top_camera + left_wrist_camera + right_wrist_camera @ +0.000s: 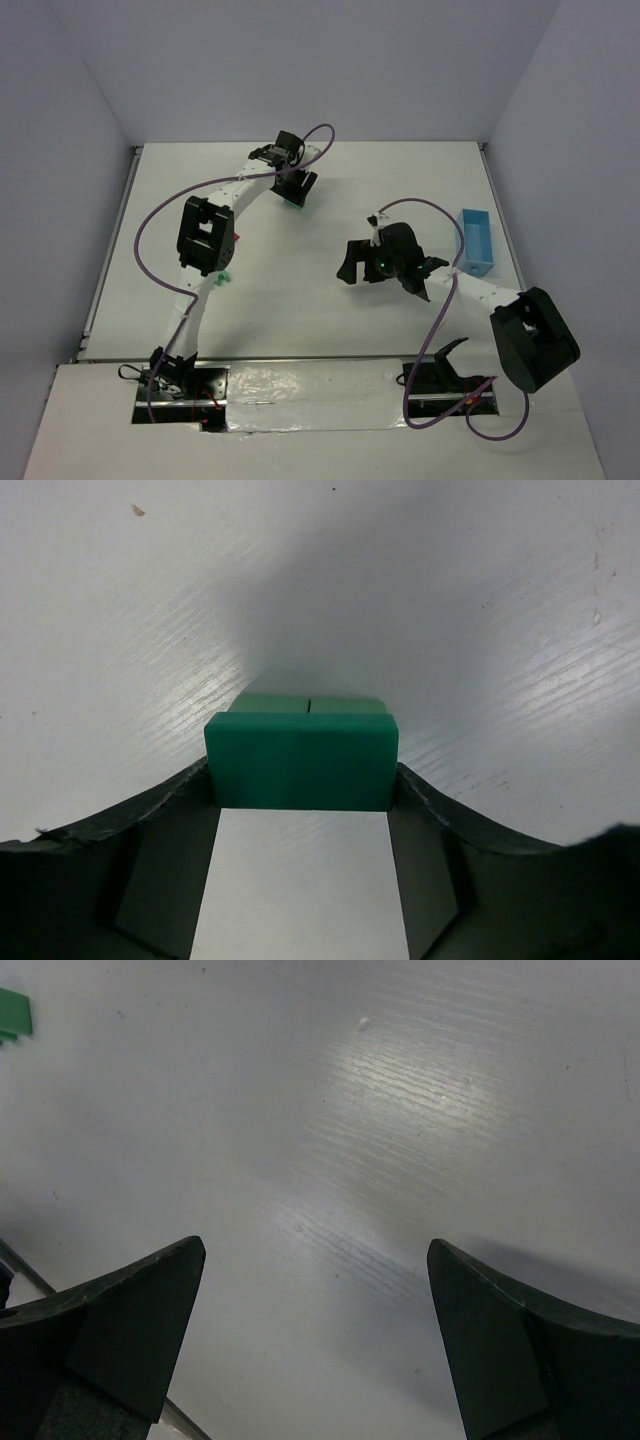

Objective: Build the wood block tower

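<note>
My left gripper (293, 188) is at the far middle of the table, shut on a green brick (300, 760). The brick lies level across two green blocks (305, 705) standing side by side on the table; whether it rests on them I cannot tell. In the top view only a green edge (296, 199) shows under the fingers. A small green block (225, 275) lies beside the left arm, and a red bit (237, 237) peeks out by its elbow. My right gripper (388, 275) is open and empty above bare table, jaws wide (315, 1248).
A light blue tray (476, 240) stands at the right side of the table. A green block (12, 1015) shows at the top left corner of the right wrist view. Purple cables loop over both arms.
</note>
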`<state>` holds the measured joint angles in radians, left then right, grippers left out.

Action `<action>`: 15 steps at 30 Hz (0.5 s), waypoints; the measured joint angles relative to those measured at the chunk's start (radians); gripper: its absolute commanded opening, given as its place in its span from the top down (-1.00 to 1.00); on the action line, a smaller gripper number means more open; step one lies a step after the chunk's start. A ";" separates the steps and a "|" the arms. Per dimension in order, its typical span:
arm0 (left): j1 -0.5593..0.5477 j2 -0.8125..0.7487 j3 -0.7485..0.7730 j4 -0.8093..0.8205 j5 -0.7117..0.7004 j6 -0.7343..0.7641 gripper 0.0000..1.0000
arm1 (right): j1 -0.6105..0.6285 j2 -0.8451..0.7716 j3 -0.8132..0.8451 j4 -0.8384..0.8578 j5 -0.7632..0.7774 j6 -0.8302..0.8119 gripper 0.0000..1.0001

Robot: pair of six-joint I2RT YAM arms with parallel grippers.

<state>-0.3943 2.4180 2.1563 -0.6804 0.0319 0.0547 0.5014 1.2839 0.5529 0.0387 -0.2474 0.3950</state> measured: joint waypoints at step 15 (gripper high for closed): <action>0.000 0.000 0.000 0.001 -0.015 -0.009 -0.99 | 0.000 0.000 0.003 -0.002 0.000 -0.001 -0.99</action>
<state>-0.3943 2.4176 2.1563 -0.6796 0.0166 0.0460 0.5018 1.2839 0.5560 0.0372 -0.2478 0.3943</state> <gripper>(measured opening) 0.994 0.997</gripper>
